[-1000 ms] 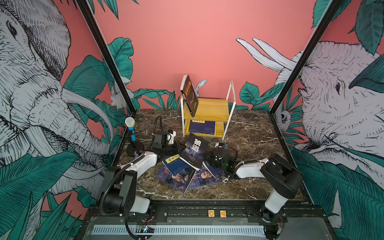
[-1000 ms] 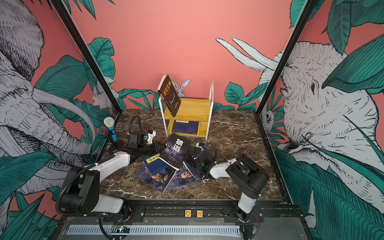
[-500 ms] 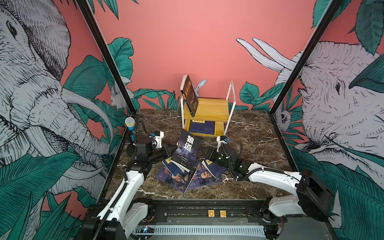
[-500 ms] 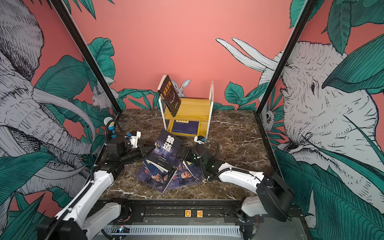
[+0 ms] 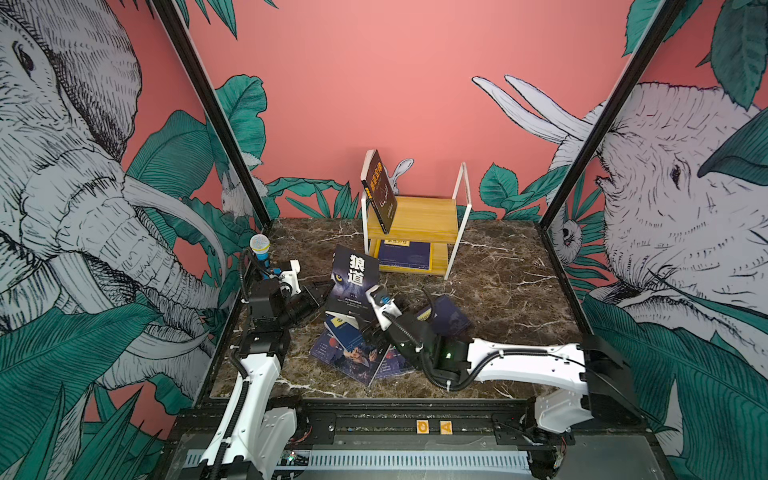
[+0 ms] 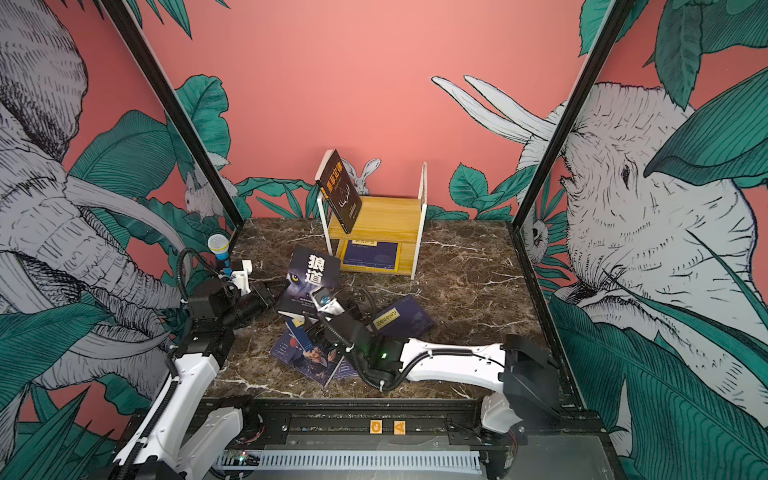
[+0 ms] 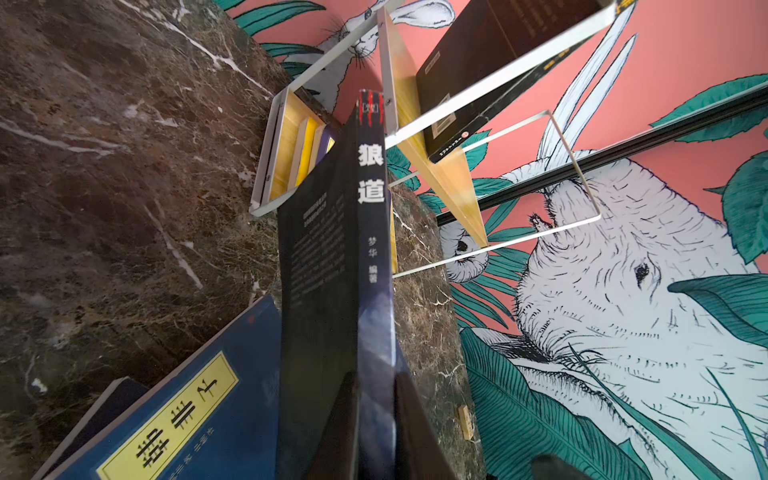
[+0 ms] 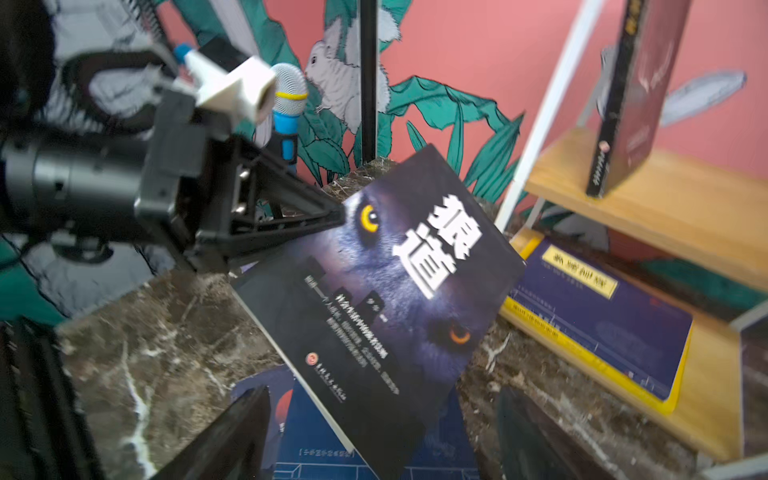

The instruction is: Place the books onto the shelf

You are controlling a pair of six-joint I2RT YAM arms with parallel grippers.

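A robot test booth I work remotely, pink back wall (image 5: 374, 83), elephant-and-leaf murals (image 5: 62, 187), black frame posts (image 5: 212, 112), marble-patterned tabletop (image 5: 507, 270), metal mounting rail (image 5: 374, 426) in front.

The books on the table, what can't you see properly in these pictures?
- Pile of books: in both top views the right arm covers part, and covers overlap, so the count is unclear.
- Wolf book: its small print is blurred in the right wrist view, too small in the top views.
- Navy book on the shelf's lower board: the top board hides its back edge in both top views.
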